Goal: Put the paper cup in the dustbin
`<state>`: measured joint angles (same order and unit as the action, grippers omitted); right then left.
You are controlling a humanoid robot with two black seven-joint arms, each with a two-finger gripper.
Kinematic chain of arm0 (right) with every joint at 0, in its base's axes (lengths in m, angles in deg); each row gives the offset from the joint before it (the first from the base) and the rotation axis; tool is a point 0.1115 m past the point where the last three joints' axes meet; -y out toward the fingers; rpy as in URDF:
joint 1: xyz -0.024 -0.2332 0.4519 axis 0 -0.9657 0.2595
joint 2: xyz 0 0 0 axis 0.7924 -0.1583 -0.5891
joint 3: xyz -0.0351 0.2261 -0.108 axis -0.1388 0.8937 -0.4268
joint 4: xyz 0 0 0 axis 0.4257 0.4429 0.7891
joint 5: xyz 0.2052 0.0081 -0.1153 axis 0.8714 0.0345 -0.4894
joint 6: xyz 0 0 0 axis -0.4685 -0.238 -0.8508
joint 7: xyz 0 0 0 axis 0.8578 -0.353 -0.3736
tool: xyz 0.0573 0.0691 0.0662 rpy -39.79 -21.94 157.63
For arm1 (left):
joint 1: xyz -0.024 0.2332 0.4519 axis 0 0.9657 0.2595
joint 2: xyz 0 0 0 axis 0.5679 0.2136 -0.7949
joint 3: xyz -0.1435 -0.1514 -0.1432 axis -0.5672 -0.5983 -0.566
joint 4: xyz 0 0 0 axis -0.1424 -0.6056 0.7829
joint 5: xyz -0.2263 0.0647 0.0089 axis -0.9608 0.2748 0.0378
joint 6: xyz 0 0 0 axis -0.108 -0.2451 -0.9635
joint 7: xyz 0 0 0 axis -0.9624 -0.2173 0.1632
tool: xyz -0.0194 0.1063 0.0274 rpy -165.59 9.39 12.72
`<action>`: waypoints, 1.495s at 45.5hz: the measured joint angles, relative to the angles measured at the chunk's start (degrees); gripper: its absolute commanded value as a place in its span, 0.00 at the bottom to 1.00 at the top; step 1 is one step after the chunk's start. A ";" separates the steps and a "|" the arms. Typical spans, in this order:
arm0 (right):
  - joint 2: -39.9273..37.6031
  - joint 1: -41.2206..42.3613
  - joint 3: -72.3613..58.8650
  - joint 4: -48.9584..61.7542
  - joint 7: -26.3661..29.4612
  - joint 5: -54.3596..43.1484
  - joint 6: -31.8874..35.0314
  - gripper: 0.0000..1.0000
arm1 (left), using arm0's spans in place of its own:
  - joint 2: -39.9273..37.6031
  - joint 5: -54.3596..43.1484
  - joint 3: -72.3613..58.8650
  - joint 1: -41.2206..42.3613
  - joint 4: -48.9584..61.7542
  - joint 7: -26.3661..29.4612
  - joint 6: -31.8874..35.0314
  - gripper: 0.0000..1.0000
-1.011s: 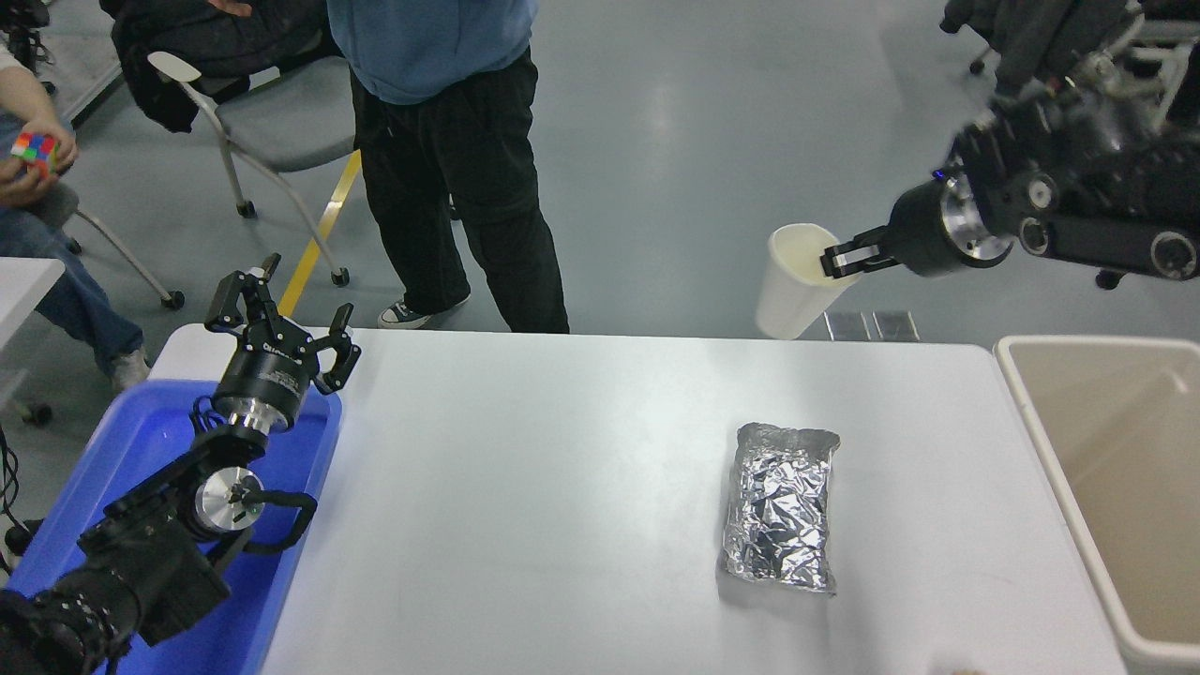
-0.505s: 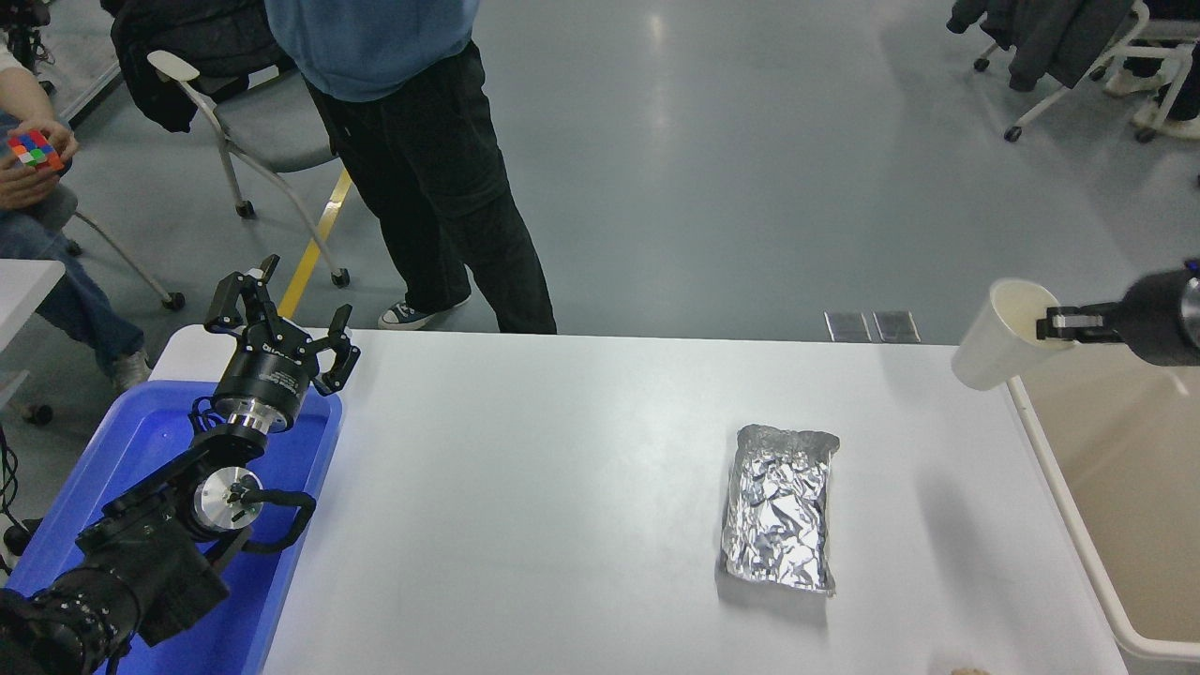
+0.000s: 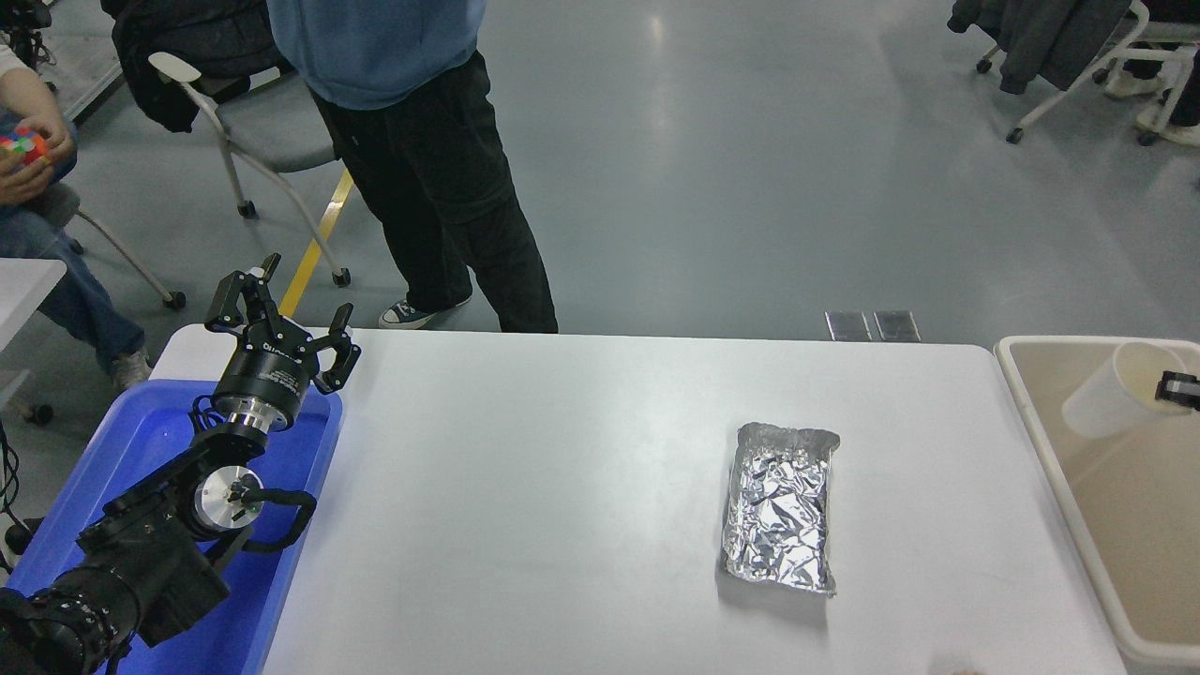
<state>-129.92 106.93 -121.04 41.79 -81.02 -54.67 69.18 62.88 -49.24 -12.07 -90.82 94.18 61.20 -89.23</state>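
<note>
The white paper cup (image 3: 1111, 398) hangs tilted over the inside of the beige dustbin (image 3: 1050, 469) at the right edge. My right gripper (image 3: 1172, 386) shows only as a fingertip at the picture's right edge, pinching the cup's rim. The rest of the right arm is out of view. My left gripper (image 3: 281, 314) is parked at the lower left over the blue bin, fingers spread open and empty.
A crinkled silver foil pouch (image 3: 780, 506) lies on the white table (image 3: 562, 487) right of centre. A bright blue bin (image 3: 141, 459) sits at the left under the left arm. A person in black trousers (image 3: 441, 187) stands at the far side; another sits at far left.
My right gripper has carried the cup from above the table's far right edge rightward and down to over the dustbin. The arm has mostly left the picture.
</note>
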 measured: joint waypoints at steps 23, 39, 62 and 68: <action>12.89 -22.11 7.85 29.73 -0.60 4.10 0.82 0.00 | 0.00 0.01 -0.01 0.00 0.00 0.00 0.00 1.00; 20.77 -30.62 8.89 40.94 0.98 9.39 0.18 0.00 | 0.00 0.01 -0.05 0.00 0.00 0.01 0.00 1.00; 23.86 -34.18 9.19 45.14 2.04 12.23 -2.37 0.00 | 0.00 0.01 -0.04 0.00 0.00 0.01 0.00 1.00; 24.04 -34.36 9.23 45.40 2.14 12.56 -2.54 0.12 | 0.00 0.01 -0.04 0.00 0.00 0.01 0.00 1.00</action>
<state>-105.88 72.57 -111.81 87.19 -78.87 -42.10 66.64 62.88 -49.23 -12.10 -90.82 94.18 61.20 -89.23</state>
